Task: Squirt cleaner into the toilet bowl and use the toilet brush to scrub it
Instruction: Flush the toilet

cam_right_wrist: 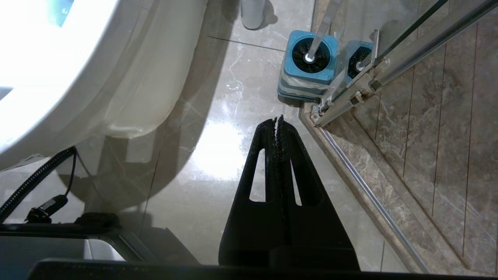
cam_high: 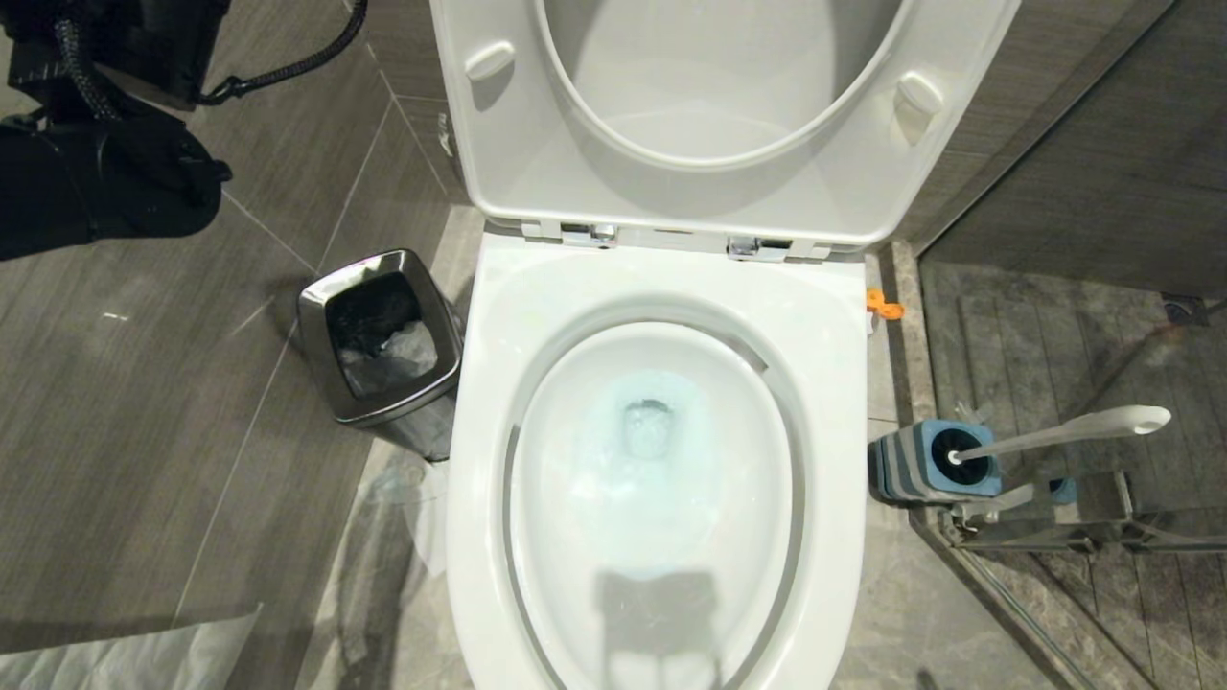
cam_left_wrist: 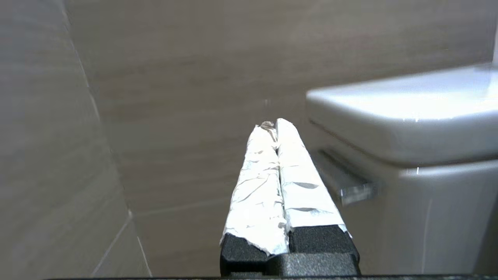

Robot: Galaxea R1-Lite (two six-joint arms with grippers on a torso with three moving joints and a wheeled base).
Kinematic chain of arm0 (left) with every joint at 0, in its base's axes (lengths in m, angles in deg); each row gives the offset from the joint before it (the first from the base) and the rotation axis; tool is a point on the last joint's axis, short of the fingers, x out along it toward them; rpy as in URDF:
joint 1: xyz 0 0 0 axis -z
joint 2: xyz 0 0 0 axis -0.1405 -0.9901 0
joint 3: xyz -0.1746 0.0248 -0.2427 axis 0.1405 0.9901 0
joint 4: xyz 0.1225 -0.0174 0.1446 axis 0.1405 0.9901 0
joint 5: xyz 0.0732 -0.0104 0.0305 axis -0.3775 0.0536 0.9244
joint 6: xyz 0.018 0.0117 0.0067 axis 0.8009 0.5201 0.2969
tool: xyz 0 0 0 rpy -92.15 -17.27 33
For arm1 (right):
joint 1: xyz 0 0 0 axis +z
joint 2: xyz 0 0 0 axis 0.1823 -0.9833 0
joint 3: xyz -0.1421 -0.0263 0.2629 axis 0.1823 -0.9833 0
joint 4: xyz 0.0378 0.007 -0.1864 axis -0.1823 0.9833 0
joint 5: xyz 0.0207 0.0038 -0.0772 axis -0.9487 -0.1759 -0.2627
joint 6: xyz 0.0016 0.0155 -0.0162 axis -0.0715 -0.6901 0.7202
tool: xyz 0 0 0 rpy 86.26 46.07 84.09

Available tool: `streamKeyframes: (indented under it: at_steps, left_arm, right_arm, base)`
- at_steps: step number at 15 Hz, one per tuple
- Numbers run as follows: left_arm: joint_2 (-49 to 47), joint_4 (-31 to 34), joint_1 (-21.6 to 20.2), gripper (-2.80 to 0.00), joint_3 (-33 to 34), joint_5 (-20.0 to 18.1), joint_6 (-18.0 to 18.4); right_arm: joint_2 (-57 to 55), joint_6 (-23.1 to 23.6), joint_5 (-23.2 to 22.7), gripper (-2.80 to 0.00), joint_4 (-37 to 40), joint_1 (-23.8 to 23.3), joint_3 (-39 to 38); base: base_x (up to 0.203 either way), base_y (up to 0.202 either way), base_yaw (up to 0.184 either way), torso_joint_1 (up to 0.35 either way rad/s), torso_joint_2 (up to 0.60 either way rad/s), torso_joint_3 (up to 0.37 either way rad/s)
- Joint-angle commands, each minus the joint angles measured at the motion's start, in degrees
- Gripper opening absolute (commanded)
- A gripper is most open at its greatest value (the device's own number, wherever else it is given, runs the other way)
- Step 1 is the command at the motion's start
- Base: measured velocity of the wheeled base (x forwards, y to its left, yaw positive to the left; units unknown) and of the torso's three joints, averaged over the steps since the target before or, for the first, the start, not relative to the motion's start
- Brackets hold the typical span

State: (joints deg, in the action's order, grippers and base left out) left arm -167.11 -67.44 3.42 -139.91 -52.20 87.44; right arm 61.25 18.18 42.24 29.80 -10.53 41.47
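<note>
Toilet bowl fills the centre of the head view, its seat and lid hinged up against the wall, so the basin lies open from above. Teal-blue liquid tints the water at the drain, which suggests the cleaner has already gone in; the bottle itself cannot be identified with any confidence. An orange bit shows beside the rim on the robot's right, too small to name.

Toilet brush stands in its blue-and-grey holder on the floor just right of the bowl, beside a glass shower door's metal frame. Its pale handle leans away from the toilet and looks free to be taken. Scrubbing appears to be the step left.

Right gripper hangs low over the floor tiles, fingers closed and empty, with the holder near and ahead of it. Left gripper is raised beside the cistern close to its flush lever; its foil-wrapped fingers are pressed together and hold nothing.

Steel bin with a liner sits on the floor left of the bowl.
</note>
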Motion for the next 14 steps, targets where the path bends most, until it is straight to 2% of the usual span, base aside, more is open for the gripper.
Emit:
streamKeyframes:
  at_steps: [1,5,8,11,14]
  left_arm:
    - [0.6,-1.6,0.3,-2.80,0.0,-0.2,-0.2]
    - [-0.5,-3.2,2.0,-2.80,0.1,-0.3,-1.1]
    - [-1.3,-2.9,2.7,-2.80,0.1,0.3,0.0]
    - [-0.5,0.0,2.5,-2.80,0.0,4.7,0.2]
    - [-0.7,0.3,2.5,-2.80,0.1,8.3,-0.6]
  right_arm:
    - [0.0,0.0,0.0,-2.80,0.0,0.0,0.0]
    - [0.0,0.0,0.0,-2.80,0.0,0.0,0.0]
    - [0.0,0.0,0.0,-2.80,0.0,0.0,0.0]
    - [0.0,0.0,0.0,-2.80,0.0,0.0,0.0]
    - [0.0,0.0,0.0,-2.80,0.0,0.0,0.0]
  base:
    - [0.000,0.000,0.000,0.000,0.00,0.000]
    - [0.000,0.000,0.000,0.000,0.00,0.000]
    - [0.000,0.000,0.000,0.000,0.00,0.000]
    - [0.000,0.000,0.000,0.000,0.00,0.000]
    - [0.000,0.000,0.000,0.000,0.00,0.000]
